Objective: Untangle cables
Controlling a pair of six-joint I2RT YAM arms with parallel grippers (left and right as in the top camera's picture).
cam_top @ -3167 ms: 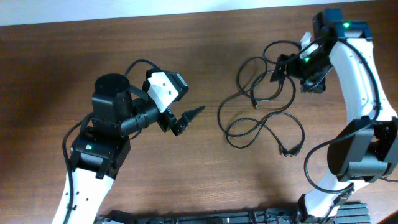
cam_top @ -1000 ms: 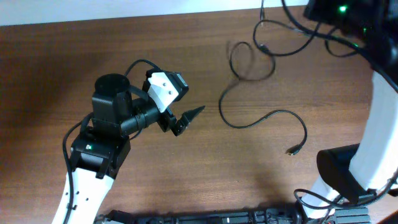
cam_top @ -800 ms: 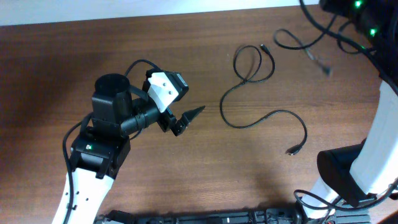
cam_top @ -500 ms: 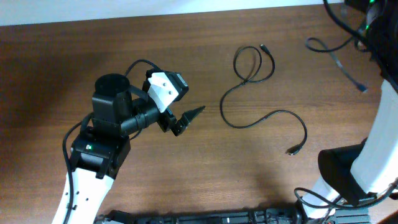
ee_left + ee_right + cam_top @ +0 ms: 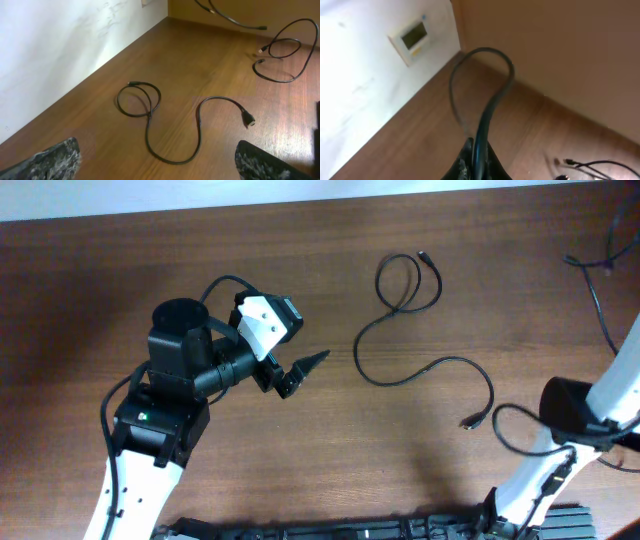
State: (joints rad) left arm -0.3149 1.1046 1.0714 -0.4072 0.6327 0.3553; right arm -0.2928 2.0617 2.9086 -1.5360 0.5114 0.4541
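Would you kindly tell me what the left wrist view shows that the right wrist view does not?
Only the left wrist view: the loose cable lying looped on the wooden table, ahead of the open left gripper. Only the right wrist view: the right gripper shut on the lifted cable, and a wall panel. Both: that table and the white wall.
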